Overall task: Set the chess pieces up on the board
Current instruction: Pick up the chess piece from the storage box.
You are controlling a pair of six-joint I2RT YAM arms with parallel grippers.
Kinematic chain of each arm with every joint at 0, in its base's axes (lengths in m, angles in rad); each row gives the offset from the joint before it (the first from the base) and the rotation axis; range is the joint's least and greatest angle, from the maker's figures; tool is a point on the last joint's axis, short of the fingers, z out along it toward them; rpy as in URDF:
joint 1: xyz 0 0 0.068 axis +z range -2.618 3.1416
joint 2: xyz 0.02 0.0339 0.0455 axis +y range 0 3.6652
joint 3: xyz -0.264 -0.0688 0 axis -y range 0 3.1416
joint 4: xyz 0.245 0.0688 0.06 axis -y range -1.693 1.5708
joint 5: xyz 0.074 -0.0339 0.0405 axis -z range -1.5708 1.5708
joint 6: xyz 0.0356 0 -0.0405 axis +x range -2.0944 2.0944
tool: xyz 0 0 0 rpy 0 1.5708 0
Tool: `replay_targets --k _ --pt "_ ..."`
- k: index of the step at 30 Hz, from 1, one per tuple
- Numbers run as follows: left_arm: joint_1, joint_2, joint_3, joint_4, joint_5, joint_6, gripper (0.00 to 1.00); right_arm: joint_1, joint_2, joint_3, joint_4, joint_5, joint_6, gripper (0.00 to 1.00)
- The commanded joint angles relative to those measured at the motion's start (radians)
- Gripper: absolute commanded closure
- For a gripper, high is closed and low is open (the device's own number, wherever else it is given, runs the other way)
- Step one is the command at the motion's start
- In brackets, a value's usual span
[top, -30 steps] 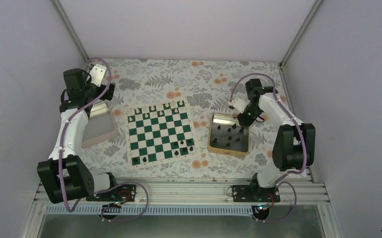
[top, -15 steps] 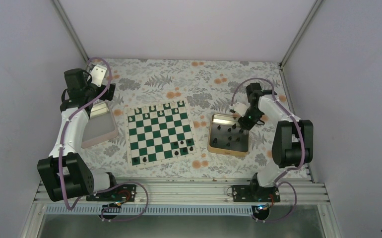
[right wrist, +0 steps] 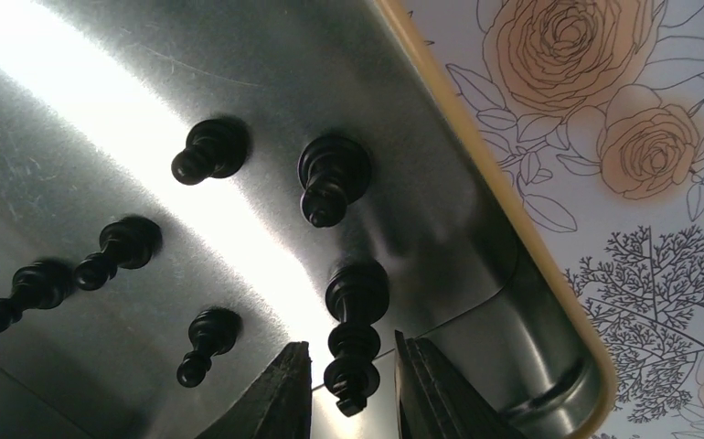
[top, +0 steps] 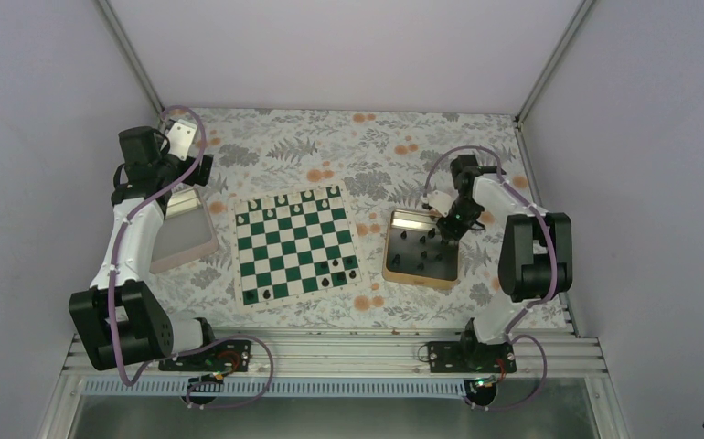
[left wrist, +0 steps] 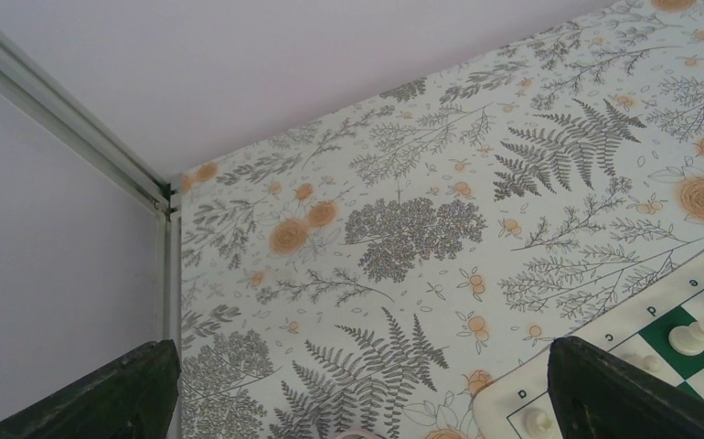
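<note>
Near the far right corner of the shallow gold-rimmed metal tray [top: 419, 281] stands a tall black turned chess piece [right wrist: 356, 311] with a slim neck and a knobbed top. It is upright and apart from the other small black chess pieces [right wrist: 209, 151] scattered toward the tray's middle. It is probably light, stiff and smooth, and on polished metal it should slide or tip at a nudge. The sensible hold is across the narrow stem, low enough that it cannot swing. The right gripper [right wrist: 350, 346] hangs over it, its two dark fingers [right wrist: 280, 402] on either side of the piece's top with a sliver of tray showing on both sides — jaws parted, nothing grasped yet. That arm rises from the tabletop's near edge and folds at the elbow so the wrist drops onto the tray. The square green-and-white chessboard [top: 295, 245] lies at the tabletop's middle, left of the tray, with a few more black chess pieces along its near edge and small white chess figures [top: 295, 197] along its far edge. The left gripper [left wrist: 359, 366] is raised near the tabletop's far left corner, by a pinkish-rimmed tray [top: 184, 242] — fingers spread wide, holding nothing.
</note>
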Motion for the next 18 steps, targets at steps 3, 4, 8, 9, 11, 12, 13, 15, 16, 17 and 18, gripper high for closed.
replay_targets --k 3,4,8,9,11,12,13,15,16,17,18 --pt "0.004 0.001 -0.001 -0.003 0.01 0.003 0.0 -0.007 0.01 -0.005 0.033 -0.024 -0.013 0.81" --pt "0.004 0.002 -0.001 -0.004 0.008 0.004 0.0 -0.008 0.015 -0.006 0.034 -0.022 -0.01 0.84" --pt "0.004 0.001 -0.002 -0.005 0.008 0.005 0.0 -0.007 0.017 -0.003 0.026 -0.021 -0.008 0.95" --pt "0.004 0.001 -0.003 -0.005 0.007 0.005 0.0 -0.006 0.012 0.001 0.019 -0.023 -0.008 0.96" --pt "0.004 0.001 -0.004 -0.004 0.006 0.005 0.0 -0.007 -0.001 0.014 0.002 -0.031 -0.011 0.96" --pt "0.004 0.001 -0.005 -0.003 0.008 0.005 0.0 -0.006 -0.009 0.024 -0.007 -0.033 -0.008 0.96" --pt "0.004 0.001 -0.004 -0.004 0.008 0.005 0.0 -0.005 -0.016 0.034 -0.022 -0.038 -0.007 0.96" --pt "0.004 0.001 -0.004 -0.003 0.008 0.004 0.0 0.002 -0.035 0.064 -0.058 -0.044 -0.001 0.96" --pt "0.004 0.001 -0.004 -0.002 0.009 0.005 0.0 0.011 -0.037 0.082 -0.077 -0.046 0.002 0.96" --pt "0.004 0.002 -0.003 -0.002 0.01 0.004 0.0 0.025 -0.07 0.101 -0.094 -0.046 0.006 0.96" --pt "0.004 0.002 -0.003 -0.001 0.009 0.003 0.0 0.043 -0.083 0.119 -0.113 -0.046 0.01 0.96"
